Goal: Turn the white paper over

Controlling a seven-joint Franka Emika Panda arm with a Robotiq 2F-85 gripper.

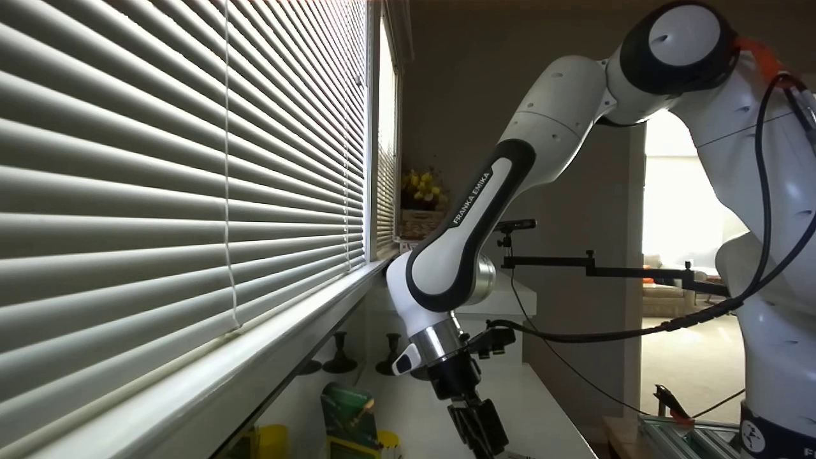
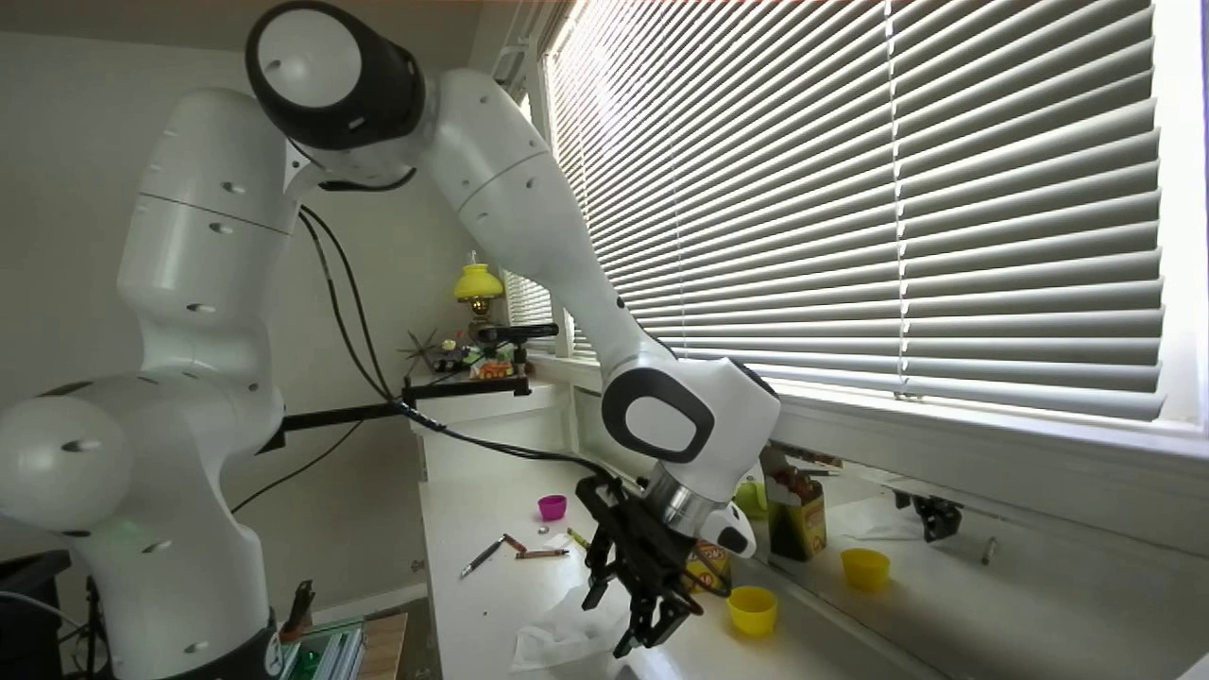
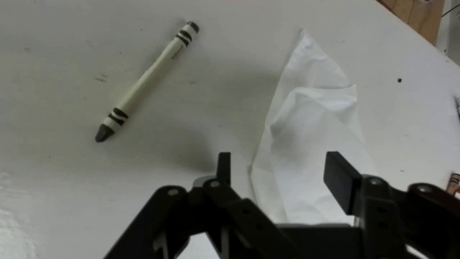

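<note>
I am holding my hand [image 3: 276, 169] spread above the bench [image 3: 90, 198], its fingers [image 3: 223, 165] standing well apart. Reading the wrist view as a clock centred on my hand, I am seeing the white paper [image 3: 312, 140] lying at one o'clock, creased and folded over itself, its narrow tip pointing just past twelve. My finger at three o'clock is standing in front of the paper, while the one at nine is showing against the bench, just beside the paper's edge. My hand is hiding the sheet's six o'clock end, and whether I am touching it I am not able to say.

A pale-wrapped crayon [image 3: 148, 80] is resting at ten o'clock, its dark tip aiming toward seven and its flat end toward one. The end of a brown crayon [image 3: 453, 182] is poking in at three, and a small dark speck [image 3: 399, 80] is sitting at two.

In both exterior views my arm [image 1: 554, 102] is arching next to the window blinds [image 2: 850, 236]. Around my hand in an exterior view, the paper is lying between eight and nine o'clock and a pen [image 2: 483, 557] at ten, while a magenta cup [image 2: 553, 509] is standing at eleven, a yellow box [image 2: 710, 565] at two and a yellow cup [image 2: 753, 616] at three.
</note>
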